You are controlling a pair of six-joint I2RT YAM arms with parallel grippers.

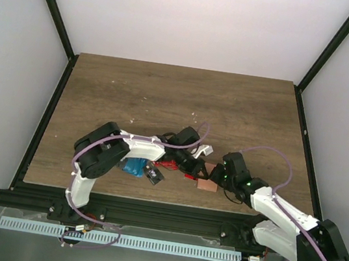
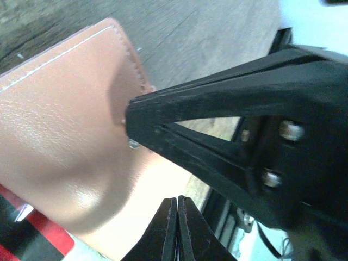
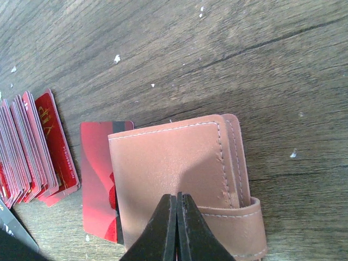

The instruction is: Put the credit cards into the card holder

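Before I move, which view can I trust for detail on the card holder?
Right wrist: sharp, stitching on the card holder and table grain crisp, soft shadow low on the leather. Left wrist: too close, leather soft, white blown out top right. Top external: evenly lit, but the holder is tiny.

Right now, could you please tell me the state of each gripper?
Left gripper: shut, over the card holder; nothing seen between its jaws.
Right gripper: shut, tip against the card holder, gripping nothing visible.
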